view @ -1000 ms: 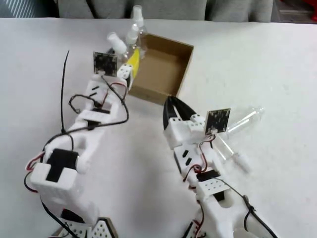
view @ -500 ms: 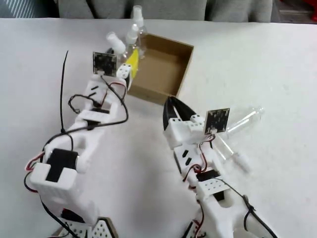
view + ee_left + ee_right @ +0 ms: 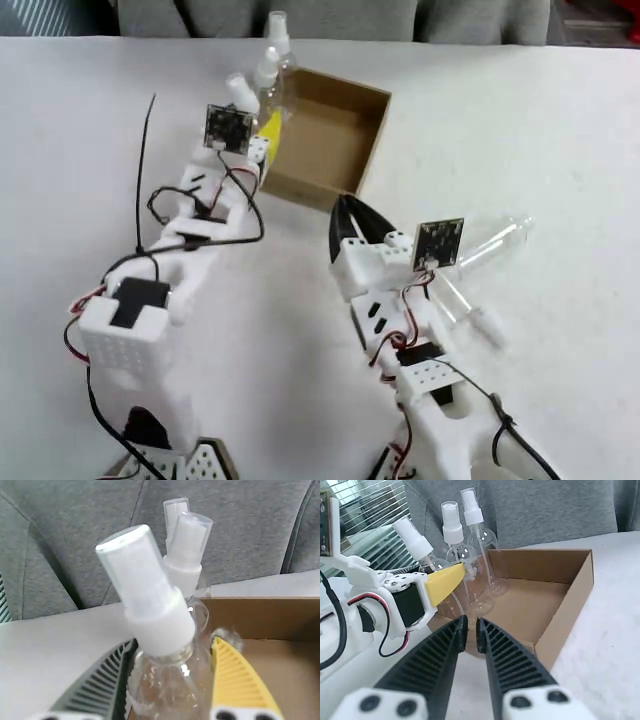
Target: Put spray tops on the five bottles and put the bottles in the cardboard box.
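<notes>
Left pincer [image 3: 175,645] clamps one capped bottle [image 3: 145,595], leaning, top upward; two bottles [image 3: 186,555] stand upright just beyond it. Right pincer [image 3: 470,625] is closed, empty.

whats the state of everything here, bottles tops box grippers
cardboard box: open
held bottle: top on, tilted
left gripper: shut on held bottle
standing bottles: upright in cardboard box, tops on
lying bottle: on its side, no top
other lying bottle: on its side, top on
right gripper: shut, empty

No legible text or numbers.
The cardboard box [image 3: 372,135] and the clear bottles [image 3: 165,680] show plain surfaces; any markings on the circuit boards [image 3: 440,243] at the wrists are too small to read.
</notes>
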You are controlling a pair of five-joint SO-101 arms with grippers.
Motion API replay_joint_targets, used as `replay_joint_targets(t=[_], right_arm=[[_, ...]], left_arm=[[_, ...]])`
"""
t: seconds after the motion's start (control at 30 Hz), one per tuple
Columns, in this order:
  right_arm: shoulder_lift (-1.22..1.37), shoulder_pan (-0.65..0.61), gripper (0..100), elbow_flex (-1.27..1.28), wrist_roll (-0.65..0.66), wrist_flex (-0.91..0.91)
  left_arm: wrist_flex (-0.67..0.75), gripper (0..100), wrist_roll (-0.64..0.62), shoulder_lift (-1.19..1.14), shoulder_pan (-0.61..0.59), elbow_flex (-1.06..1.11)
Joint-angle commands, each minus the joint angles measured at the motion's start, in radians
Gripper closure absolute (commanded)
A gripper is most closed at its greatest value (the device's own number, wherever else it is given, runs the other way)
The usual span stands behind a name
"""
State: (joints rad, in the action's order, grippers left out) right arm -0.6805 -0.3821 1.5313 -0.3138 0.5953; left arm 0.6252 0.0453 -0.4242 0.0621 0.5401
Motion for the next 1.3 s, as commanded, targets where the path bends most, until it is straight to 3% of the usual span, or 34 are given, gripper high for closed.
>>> replay_joint_targets(t=[0.0, 0.47, 0.67, 1.0, 1.27], right_arm=[[-0.001, -0.002, 98.1, -0.008, 0.003, -0.002], [-0.001, -0.001, 98.1, -0.008, 0.003, -0.002], [-0.001, 0.001, 98.1, -0.008, 0.003, -0.002], [-0.001, 0.001, 98.1, -0.008, 0.003, -0.002], [-0.001, 0.001, 98.1, -0.008, 0.035, -0.002]], left_arm=[[0.038, 98, 0.006, 0.004, -0.018, -0.058], [0.038, 97, 0.014, -0.039, -0.028, -0.055], [0.037, 79, 0.005, -0.03, -0.045, -0.02], [0.037, 77, 0.005, -0.028, -0.047, -0.014], [0.031, 67, -0.064, 0.021, -0.09, -0.005]])
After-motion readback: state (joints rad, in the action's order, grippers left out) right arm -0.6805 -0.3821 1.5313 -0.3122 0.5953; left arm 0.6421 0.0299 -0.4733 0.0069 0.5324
